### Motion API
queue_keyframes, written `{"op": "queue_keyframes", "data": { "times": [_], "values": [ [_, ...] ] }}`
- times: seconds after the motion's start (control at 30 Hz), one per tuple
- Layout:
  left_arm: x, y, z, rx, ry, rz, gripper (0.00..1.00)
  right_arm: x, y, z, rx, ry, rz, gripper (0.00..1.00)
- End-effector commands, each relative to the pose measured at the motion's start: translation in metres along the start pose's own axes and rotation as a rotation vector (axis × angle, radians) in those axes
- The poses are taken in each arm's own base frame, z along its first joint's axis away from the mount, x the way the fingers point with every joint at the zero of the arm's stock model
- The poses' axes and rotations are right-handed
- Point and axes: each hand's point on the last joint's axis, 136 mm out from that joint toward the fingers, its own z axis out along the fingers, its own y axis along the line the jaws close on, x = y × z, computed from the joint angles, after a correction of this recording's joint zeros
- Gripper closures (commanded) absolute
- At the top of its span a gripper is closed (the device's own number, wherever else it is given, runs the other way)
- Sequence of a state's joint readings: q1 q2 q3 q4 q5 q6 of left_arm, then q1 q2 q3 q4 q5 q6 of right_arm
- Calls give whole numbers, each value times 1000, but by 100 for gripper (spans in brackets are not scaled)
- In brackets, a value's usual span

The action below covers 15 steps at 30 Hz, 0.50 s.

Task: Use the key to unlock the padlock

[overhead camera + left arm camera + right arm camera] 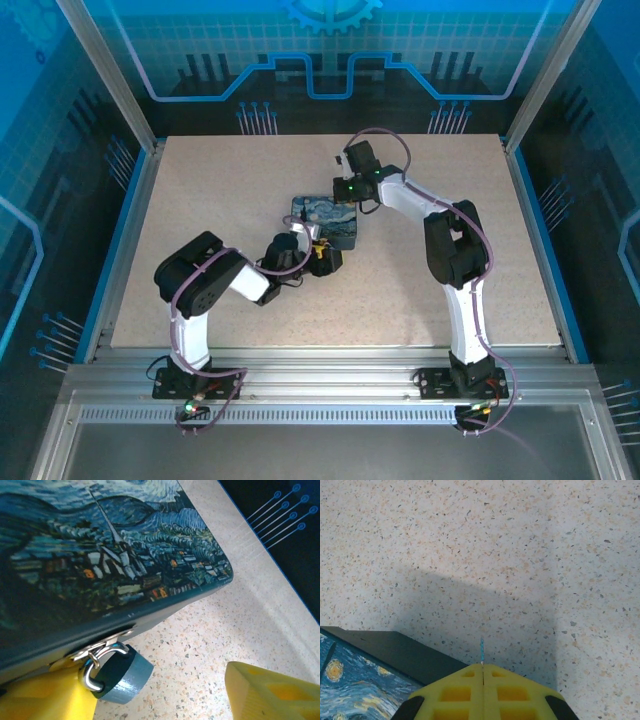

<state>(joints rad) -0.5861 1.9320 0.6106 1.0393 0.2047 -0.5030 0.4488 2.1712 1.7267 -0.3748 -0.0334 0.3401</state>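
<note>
A blue-grey padlock [120, 677] with a silver shackle hangs from the hasp on the front of a box [125, 555] printed with a starry night painting. My left gripper [160, 690] is open at the box's near side [318, 255]. Its left finger [45, 695] sits right beside the padlock, and the other finger [270, 695] stands well off to the right. My right gripper [483, 667] is shut on the key [481, 650], whose thin blue blade pokes out edge-on from between the fingertips. It hovers by the box's far edge [343, 192].
The box [325, 215] lies mid-table on the speckled tabletop [200, 200]. Aluminium frame posts and blue walls ring the table. Open tabletop lies to the left, the right and behind the box.
</note>
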Motion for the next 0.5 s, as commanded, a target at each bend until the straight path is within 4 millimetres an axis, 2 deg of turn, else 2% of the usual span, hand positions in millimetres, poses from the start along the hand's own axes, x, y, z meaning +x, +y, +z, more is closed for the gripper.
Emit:
{"op": "queue_keyframes", "data": {
  "times": [0.0, 0.27, 0.47],
  "values": [
    [-17, -2, -2, 28, -86, -2, 33, 57, 27, 2, -61, 188, -2, 100],
    [-12, 0, -7, 41, -99, -21, 52, 56, 26, 1, -59, 186, -1, 100],
    [-9, 2, -9, 50, -98, -49, 56, 58, 26, 1, -56, 186, -3, 100]
  ]
}}
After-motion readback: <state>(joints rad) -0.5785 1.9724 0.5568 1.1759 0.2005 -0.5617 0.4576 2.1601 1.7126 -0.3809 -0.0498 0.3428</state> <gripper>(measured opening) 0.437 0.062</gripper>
